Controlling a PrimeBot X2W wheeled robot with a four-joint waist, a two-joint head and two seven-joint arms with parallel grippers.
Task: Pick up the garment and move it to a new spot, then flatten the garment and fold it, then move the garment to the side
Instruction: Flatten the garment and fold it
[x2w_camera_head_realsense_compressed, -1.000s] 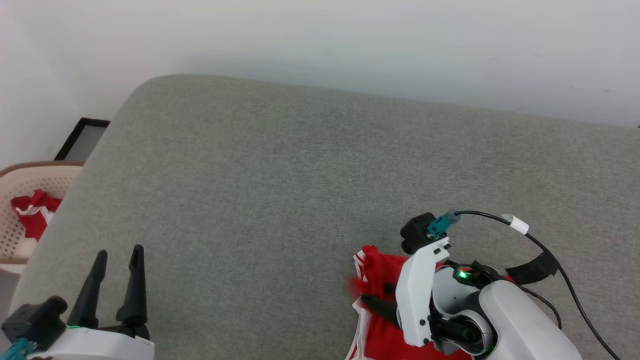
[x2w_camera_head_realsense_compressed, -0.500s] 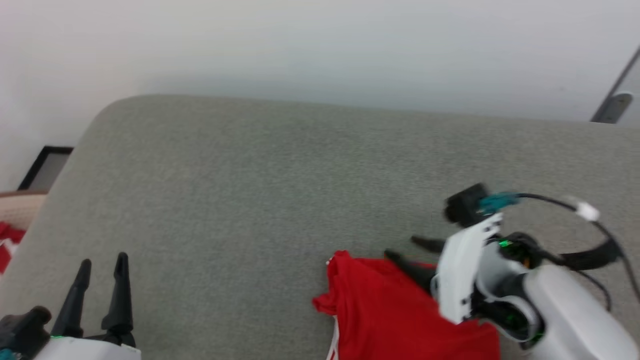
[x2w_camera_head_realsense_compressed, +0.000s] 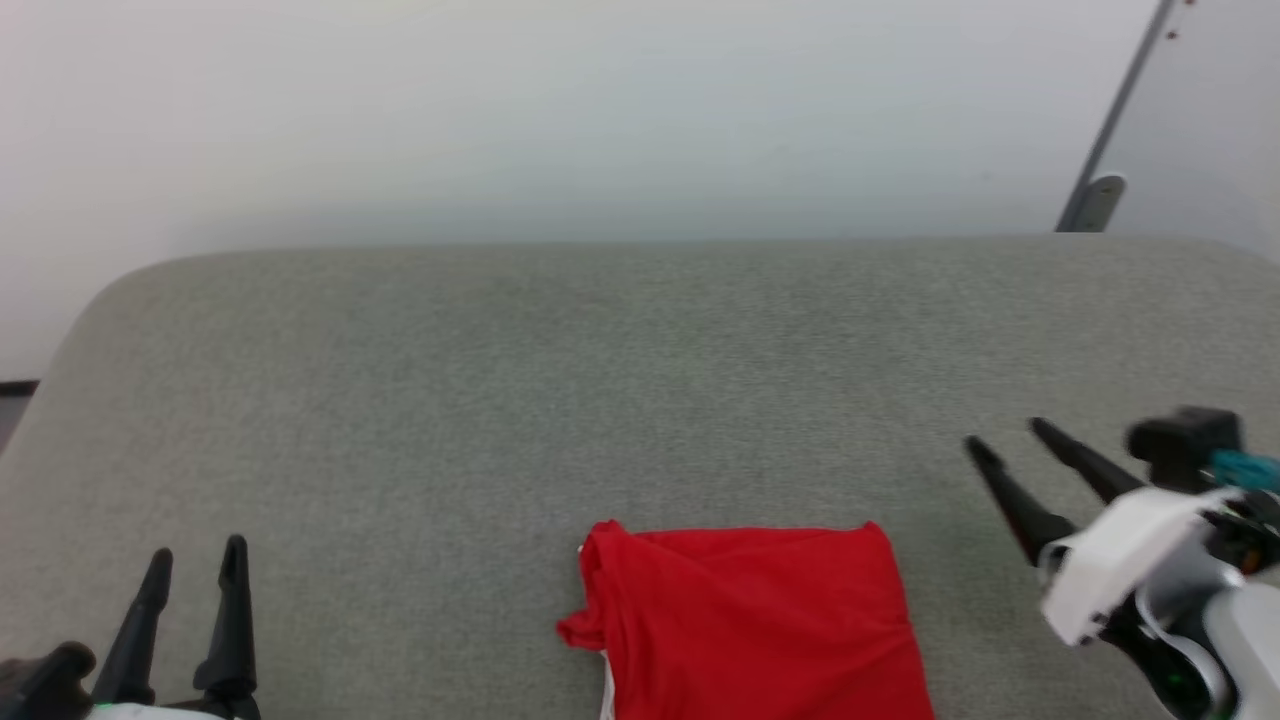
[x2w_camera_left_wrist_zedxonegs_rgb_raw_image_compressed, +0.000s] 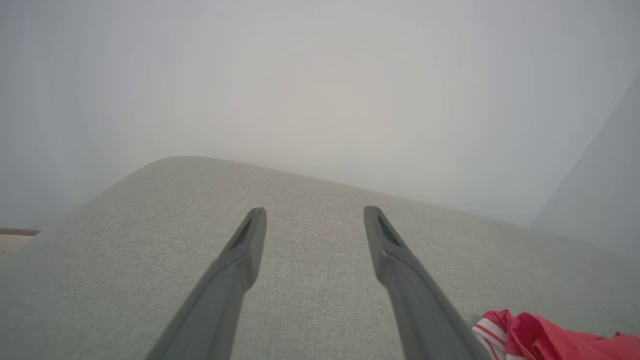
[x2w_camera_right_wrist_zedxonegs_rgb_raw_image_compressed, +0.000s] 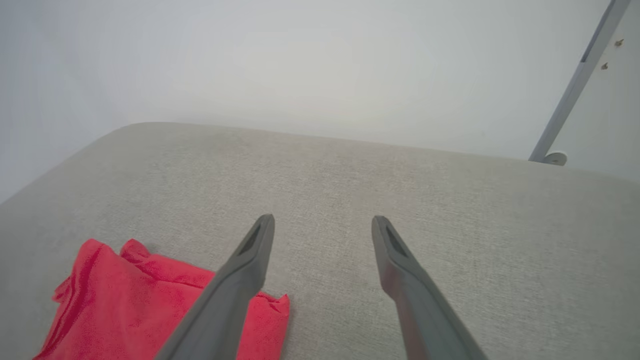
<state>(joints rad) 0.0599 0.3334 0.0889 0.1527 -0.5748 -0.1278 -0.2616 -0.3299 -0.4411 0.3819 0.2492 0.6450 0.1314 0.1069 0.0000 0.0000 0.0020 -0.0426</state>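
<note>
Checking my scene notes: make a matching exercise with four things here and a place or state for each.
Things:
1 garment
2 left gripper
3 right gripper
4 grey cushion

Places or states:
a open, off to the red shirt's right, not touching it
b red, lying in a rough rectangle, rumpled at the left
c bears the red shirt
d open, lower left of the head view

Pairs: 1-b, 2-d, 3-a, 4-c

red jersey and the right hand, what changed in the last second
The right hand let go of the red jersey and drew away to the robot's right; it now hovers open, clear of the cloth. The head camera also swung, so the picture shifted. The jersey lies folded on the grey cushion; the left hand stayed open and idle.
</note>
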